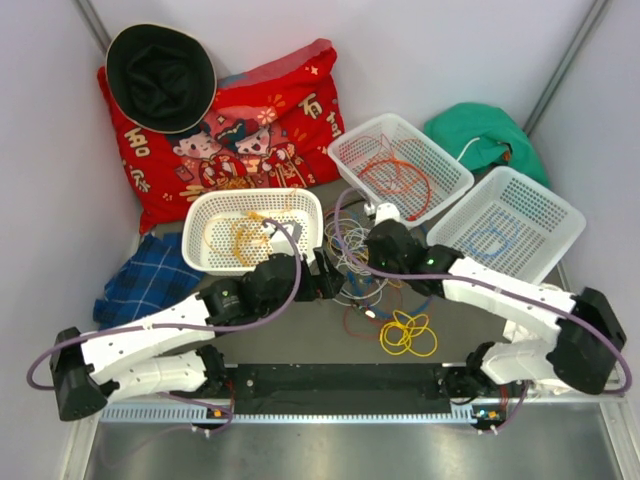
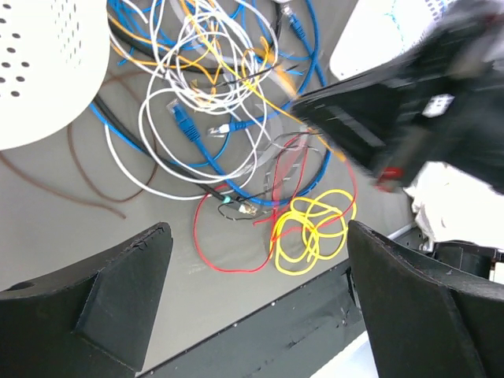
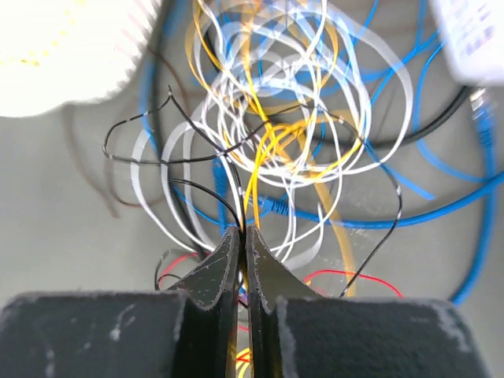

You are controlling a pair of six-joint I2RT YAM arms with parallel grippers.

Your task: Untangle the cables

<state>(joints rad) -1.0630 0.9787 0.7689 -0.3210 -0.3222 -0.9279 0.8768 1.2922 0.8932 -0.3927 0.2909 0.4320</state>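
Note:
A tangle of cables, blue, white, orange, black and red, lies on the grey table between my two grippers. A yellow coil lies just in front of it, with a red wire beside it. My right gripper is shut on a thin orange-yellow wire and a black wire that rise from the tangle. In the top view the right gripper sits over the tangle's right side. My left gripper is open and empty, above the table to the left of the yellow coil; in the top view the left gripper is at the tangle's left edge.
Three white baskets stand at the back: the left one holds yellow-orange wires, the middle one an orange-red wire, the right one a blue one. A red cushion, a black hat, a blue plaid cloth and a green cloth lie around them.

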